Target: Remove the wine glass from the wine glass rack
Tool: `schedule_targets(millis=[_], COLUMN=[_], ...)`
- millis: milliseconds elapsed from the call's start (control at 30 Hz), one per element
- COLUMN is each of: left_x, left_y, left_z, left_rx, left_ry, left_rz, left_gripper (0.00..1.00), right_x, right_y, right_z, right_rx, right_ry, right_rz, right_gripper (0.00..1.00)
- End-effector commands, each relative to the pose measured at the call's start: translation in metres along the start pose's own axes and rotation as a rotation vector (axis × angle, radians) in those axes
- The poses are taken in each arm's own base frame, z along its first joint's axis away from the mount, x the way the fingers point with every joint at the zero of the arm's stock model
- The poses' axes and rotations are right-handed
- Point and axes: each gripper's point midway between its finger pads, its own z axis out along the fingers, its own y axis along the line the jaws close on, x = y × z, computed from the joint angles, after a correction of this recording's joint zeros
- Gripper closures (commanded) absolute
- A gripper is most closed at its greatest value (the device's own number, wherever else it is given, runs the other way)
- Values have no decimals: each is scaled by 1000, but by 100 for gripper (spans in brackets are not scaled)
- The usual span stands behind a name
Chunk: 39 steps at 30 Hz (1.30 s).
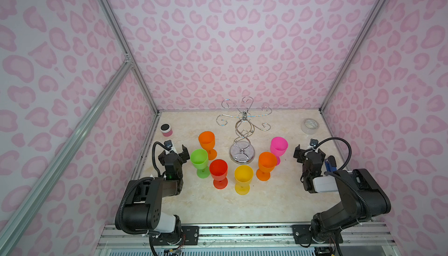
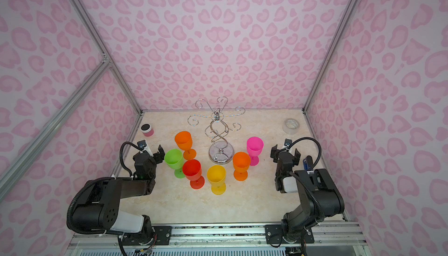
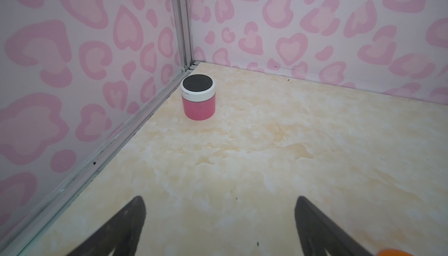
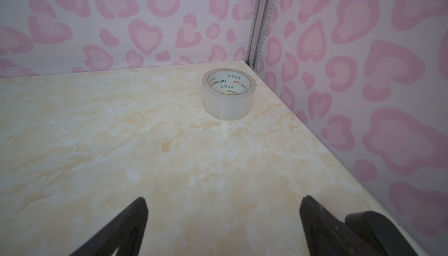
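The chrome wine glass rack stands at the back middle of the table, and nothing hangs on its curled hooks. Several coloured plastic wine glasses stand upright around its base: orange, green, red, yellow, a second orange and pink. My left gripper is open and empty, just left of the green glass. My right gripper is open and empty, right of the pink glass. An orange glass rim shows at the left wrist view's edge.
A pink jar with a black lid stands by the left wall at the back. A clear tape roll lies in the back right corner. Heart-patterned walls close in three sides. A blue part sits by the right arm.
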Motion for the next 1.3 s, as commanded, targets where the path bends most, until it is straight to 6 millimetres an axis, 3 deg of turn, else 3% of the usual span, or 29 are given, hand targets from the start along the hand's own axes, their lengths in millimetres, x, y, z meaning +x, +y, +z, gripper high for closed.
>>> schedule_targets(millis=[0, 1267], left_x=[-9, -10], left_y=[1, 1], left_z=[0, -2], left_rx=[-6, -5], left_ry=[-39, -44], left_rz=[-4, -2], left_gripper=[2, 3], right_x=[-9, -9], right_y=[-3, -2], right_z=[-1, -1], right_rx=[20, 18], right_ry=[-46, -42], right_rz=[10, 7], right_gripper=[2, 2])
